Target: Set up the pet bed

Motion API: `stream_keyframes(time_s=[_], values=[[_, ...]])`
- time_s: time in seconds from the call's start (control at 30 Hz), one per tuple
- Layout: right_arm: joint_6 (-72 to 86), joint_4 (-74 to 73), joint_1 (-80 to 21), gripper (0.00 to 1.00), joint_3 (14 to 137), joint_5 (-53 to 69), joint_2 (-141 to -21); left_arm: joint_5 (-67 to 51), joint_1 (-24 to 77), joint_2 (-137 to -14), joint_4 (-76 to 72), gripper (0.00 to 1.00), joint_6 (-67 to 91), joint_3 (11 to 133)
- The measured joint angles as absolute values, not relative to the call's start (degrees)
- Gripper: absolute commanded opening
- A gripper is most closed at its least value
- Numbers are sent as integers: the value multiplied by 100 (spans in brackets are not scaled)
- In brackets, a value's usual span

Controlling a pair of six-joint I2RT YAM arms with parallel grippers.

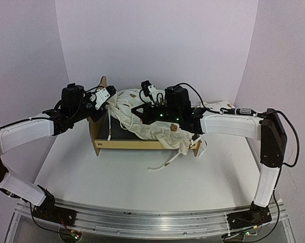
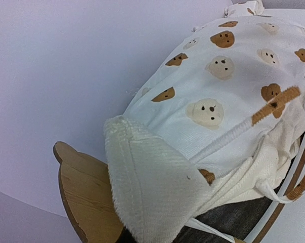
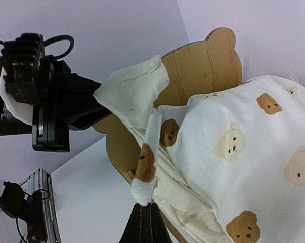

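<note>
Top external — cushion [image 1: 142,124] bunched across pet bed [image 1: 122,145], ties [image 1: 165,162] trailing onto table [image 1: 117,177].

White table [image 1: 117,177] sat against pale purple walls [image 1: 157,40], metal rail [image 1: 157,220] ran along the front, small cream pillow [image 1: 218,105] lay far right.
</note>
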State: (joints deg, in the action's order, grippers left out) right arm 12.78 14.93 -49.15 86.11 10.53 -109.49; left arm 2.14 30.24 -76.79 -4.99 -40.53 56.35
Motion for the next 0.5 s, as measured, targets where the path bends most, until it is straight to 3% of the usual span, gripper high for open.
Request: stream_keyframes(time_s=[0.5], values=[[1297,1538,-4915,0,8506,1052,-10947,-100,3020,-7835,-547,0,-3990,5746]])
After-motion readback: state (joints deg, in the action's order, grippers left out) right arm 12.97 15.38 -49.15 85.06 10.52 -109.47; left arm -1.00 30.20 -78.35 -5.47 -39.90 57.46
